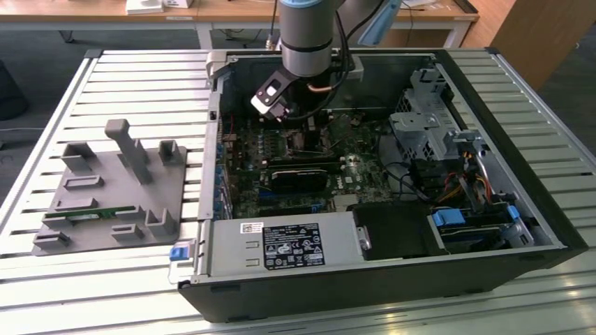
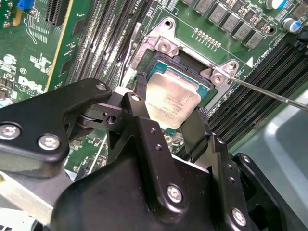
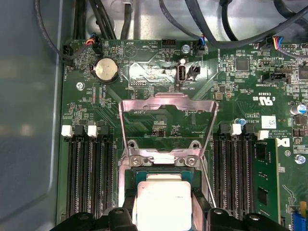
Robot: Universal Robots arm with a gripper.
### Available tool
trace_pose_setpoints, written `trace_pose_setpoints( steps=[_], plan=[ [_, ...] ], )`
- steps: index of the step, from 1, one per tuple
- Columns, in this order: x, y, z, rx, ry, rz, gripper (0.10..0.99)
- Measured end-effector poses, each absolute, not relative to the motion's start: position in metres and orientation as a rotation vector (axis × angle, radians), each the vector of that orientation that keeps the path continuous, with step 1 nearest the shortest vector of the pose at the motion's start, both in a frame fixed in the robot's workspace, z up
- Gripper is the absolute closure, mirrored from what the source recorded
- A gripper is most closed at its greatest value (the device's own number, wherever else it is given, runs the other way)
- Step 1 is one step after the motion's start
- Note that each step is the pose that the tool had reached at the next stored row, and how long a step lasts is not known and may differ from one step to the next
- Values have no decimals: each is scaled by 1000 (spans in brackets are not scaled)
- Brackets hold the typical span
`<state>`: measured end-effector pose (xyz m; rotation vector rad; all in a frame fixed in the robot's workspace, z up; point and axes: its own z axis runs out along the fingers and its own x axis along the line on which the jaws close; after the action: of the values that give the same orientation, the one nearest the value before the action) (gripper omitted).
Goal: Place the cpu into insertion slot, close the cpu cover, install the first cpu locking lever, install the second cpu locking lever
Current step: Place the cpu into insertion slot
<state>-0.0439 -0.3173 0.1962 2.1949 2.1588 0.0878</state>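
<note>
The cpu (image 2: 171, 98), clamped by its edges in the gripper (image 2: 168, 109), hovers just over the insertion slot (image 2: 187, 61) near the far wall of the open case (image 1: 308, 307). A tilted or offset release could jam it and damage the slot. The cpu cover (image 3: 166, 102) stands raised beyond; memory slots (image 3: 89, 178) crowd both sides, leaving little room.
</note>
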Motion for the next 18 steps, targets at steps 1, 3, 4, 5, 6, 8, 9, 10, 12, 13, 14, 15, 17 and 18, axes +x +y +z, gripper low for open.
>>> trace_pose_setpoints(
  steps=[1, 3, 4, 5, 6, 8, 9, 10, 12, 13, 14, 15, 17, 18],
  plan=[
    [-44, -317, 195, 2195, 2159, 88, 549],
    [-44, -317, 194, 2195, 2159, 87, 549],
    [-44, -317, 193, 2195, 2159, 87, 549],
    [-44, -317, 193, 2195, 2159, 87, 549],
    [-44, -317, 193, 2195, 2159, 87, 549],
    [-44, -317, 193, 2195, 2159, 87, 549],
    [-44, -317, 193, 2195, 2159, 87, 549],
    [-44, -317, 193, 2195, 2159, 88, 549],
    [-44, -317, 193, 2195, 2159, 88, 549],
    [-44, -317, 193, 2195, 2159, 88, 549],
    [-44, -317, 193, 2195, 2159, 89, 549],
    [-44, -317, 192, 2195, 2159, 89, 537],
    [-44, -317, 193, 2195, 2159, 88, 475],
    [-44, -317, 193, 2195, 2159, 88, 475]
  ],
)
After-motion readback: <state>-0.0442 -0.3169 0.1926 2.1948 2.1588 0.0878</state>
